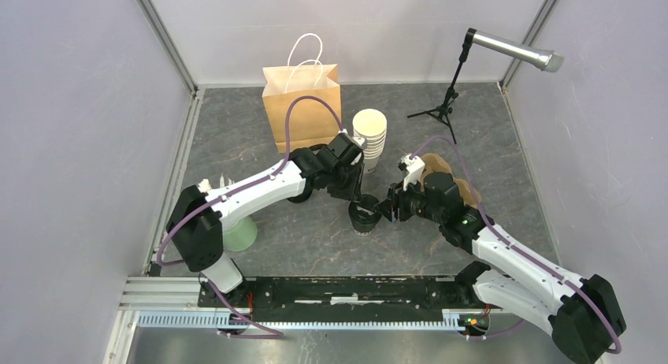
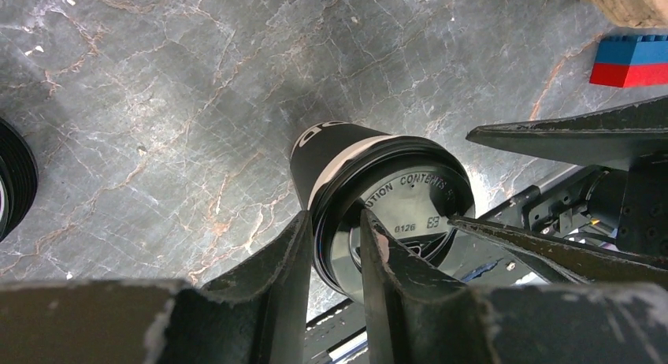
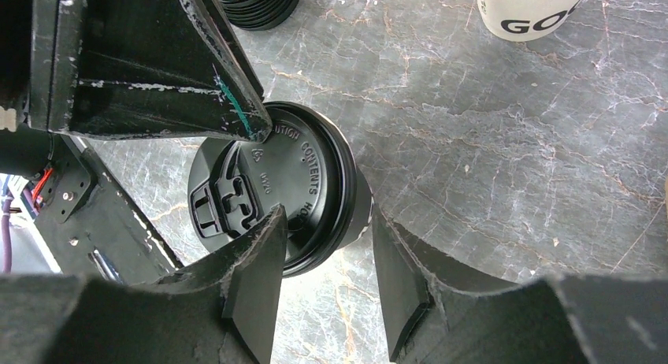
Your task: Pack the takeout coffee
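Note:
A takeout coffee cup (image 1: 364, 218) with a round black lid stands on the floor in the middle. In the left wrist view (image 2: 394, 198) its side looks dark, with a pale band under the lid. My left gripper (image 1: 360, 197) (image 2: 335, 222) is partly open at the lid's rim, one finger on top and one outside. My right gripper (image 1: 389, 209) (image 3: 327, 222) is open and straddles the opposite edge of the lid (image 3: 276, 183), one finger over it and one beside the cup. A brown paper bag (image 1: 302, 104) stands open at the back.
A stack of lidless cream cups (image 1: 369, 138) stands right of the bag. A pile of black lids (image 3: 260, 3) (image 2: 12, 183) lies close by. There is also a pale green object (image 1: 241, 235) on the left, a brown block (image 1: 443, 171) behind my right arm, a blue-red brick (image 2: 630, 61) and a microphone stand (image 1: 446, 104).

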### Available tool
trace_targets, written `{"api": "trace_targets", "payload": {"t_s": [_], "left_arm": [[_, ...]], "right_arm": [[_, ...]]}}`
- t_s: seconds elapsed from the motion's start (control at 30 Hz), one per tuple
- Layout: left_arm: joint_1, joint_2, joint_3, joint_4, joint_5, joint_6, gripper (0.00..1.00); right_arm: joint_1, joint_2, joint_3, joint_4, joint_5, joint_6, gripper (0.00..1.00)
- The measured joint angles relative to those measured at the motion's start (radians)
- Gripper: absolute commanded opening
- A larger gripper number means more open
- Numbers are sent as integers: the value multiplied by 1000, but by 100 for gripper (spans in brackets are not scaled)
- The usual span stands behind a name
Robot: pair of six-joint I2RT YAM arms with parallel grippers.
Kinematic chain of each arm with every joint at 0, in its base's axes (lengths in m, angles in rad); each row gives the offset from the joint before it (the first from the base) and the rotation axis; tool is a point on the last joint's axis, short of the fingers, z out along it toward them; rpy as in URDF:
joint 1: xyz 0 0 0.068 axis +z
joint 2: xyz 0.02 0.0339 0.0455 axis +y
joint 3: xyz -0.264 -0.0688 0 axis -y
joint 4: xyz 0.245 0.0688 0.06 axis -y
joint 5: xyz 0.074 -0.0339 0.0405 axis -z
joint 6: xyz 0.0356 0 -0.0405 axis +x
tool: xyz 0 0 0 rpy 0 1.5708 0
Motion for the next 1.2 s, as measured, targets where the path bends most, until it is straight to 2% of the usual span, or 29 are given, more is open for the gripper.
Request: {"api": "trace_targets", "payload": {"t_s": [0.23,0.4,0.5,0.57,0.7,0.87,1.07,1.2], "left_arm": [[0,4,0,18,-7,15,35],[0,5,0,28,-6,24,41],[0,5,-2,30,-6,27,47],[0,3,-6,35,-6,27,52],[0,-17,-19,35,-15,27,57],[1,-89,-32,35,-47,27,60],[1,-170,-75,50,-62,26,57],[1,-184,-136,68,-52,21,53]], "right_arm": [[0,24,0,35,0,3,47],[0,19,0,45,-18,24,47],[0,-9,1,43,-26,41,58],[1,-28,14,35,-23,47,58],[1,-33,50,35,-9,39,55],[1,18,69,37,-16,24,51],[1,77,69,38,-59,13,47],[1,79,69,47,-64,11,40]]}}
